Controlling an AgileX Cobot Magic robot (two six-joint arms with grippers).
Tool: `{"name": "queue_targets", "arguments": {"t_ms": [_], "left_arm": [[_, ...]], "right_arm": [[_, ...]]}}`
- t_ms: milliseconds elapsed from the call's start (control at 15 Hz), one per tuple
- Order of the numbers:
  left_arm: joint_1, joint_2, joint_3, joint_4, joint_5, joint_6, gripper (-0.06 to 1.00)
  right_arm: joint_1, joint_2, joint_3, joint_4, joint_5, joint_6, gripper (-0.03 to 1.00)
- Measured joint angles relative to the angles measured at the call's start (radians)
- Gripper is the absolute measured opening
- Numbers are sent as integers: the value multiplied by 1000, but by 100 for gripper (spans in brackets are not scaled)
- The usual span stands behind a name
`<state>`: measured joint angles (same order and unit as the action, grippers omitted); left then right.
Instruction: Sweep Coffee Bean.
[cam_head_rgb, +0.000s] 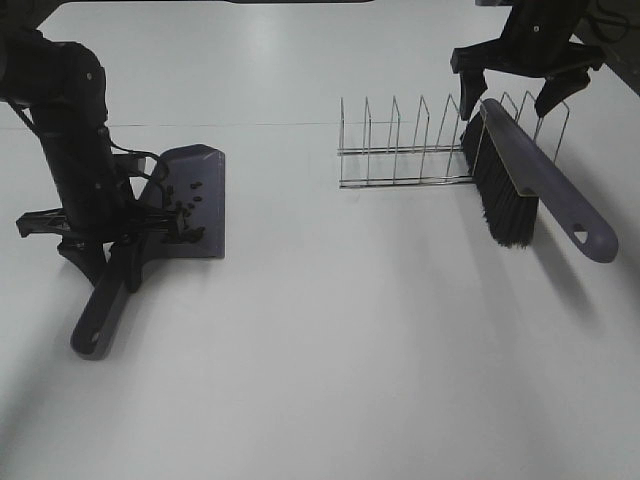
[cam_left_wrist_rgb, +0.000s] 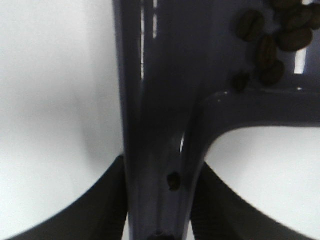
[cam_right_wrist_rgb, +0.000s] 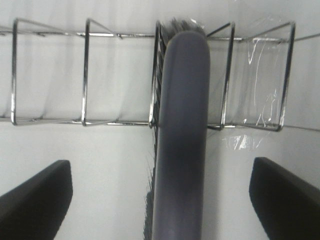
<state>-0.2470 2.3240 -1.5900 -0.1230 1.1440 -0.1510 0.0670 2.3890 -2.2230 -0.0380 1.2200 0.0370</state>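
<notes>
The purple dustpan (cam_head_rgb: 207, 162) lies flat on the white table at the left. Several coffee beans (cam_head_rgb: 182, 208) sit inside it near its back wall, and they also show in the left wrist view (cam_left_wrist_rgb: 272, 40). My left gripper (cam_head_rgb: 108, 243) is shut on the dustpan handle (cam_left_wrist_rgb: 157, 125), one finger on each side. The purple brush (cam_head_rgb: 535, 180) with black bristles (cam_head_rgb: 503, 200) leans in the wire rack (cam_head_rgb: 400, 150) at the back right. My right gripper (cam_head_rgb: 510, 95) is open above the brush's upper end, its fingers apart on either side of the brush (cam_right_wrist_rgb: 180, 125) without touching it.
The rack (cam_right_wrist_rgb: 85, 70) has several upright wire dividers; the brush stands in one of its right-hand slots. The dustpan's handle end (cam_head_rgb: 92, 335) points toward the front left. White table (cam_head_rgb: 380, 350) lies between the dustpan and the rack.
</notes>
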Motion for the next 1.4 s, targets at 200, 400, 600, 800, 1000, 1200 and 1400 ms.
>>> {"name": "queue_targets", "arguments": {"t_ms": [200,400,600,800,1000,1200,1400], "left_arm": [[0,0,0,0,1,0,31],[0,0,0,-1,1,0,31],[0,1,0,-21,0,-5,46],[-2,-11,-3,-9,-2,-13,77],[-1,-46,13,20,-26,-13,81],[1,-85,27,34,-55,-19,81],[1,-192,29,60,-29,-19,81]], "right_arm": [[0,-49,-7,17,2,-37,88],[0,-170,-10,21,3,-58,88],[0,-258,-10,28,4,-68,88],[0,-311,-9,38,4,-69,88],[0,-393,65,38,4,-80,88],[0,-508,217,32,4,-89,88],[0,-669,416,32,4,-95,88]]}}
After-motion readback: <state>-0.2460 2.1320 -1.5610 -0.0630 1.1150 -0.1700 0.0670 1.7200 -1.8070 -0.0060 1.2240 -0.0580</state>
